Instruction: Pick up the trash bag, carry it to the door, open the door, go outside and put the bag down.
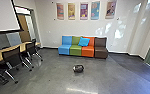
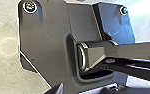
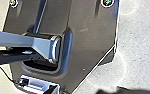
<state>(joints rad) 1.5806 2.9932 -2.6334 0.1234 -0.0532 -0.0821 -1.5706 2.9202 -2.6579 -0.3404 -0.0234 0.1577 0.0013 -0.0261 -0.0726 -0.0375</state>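
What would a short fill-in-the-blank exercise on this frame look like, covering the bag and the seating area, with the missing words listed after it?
The trash bag lies on the floor in ____ of the sofa. The pictures on the wall above the sofa number ____. The cushion on the sofa is ____. Between the green section and the brown section, the sofa is ____.

Missing words: front; five; blue; orange

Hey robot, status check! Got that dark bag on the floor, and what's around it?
Neither gripper on the bag. Bag on bare floor. Sofa beyond it, chairs off left.
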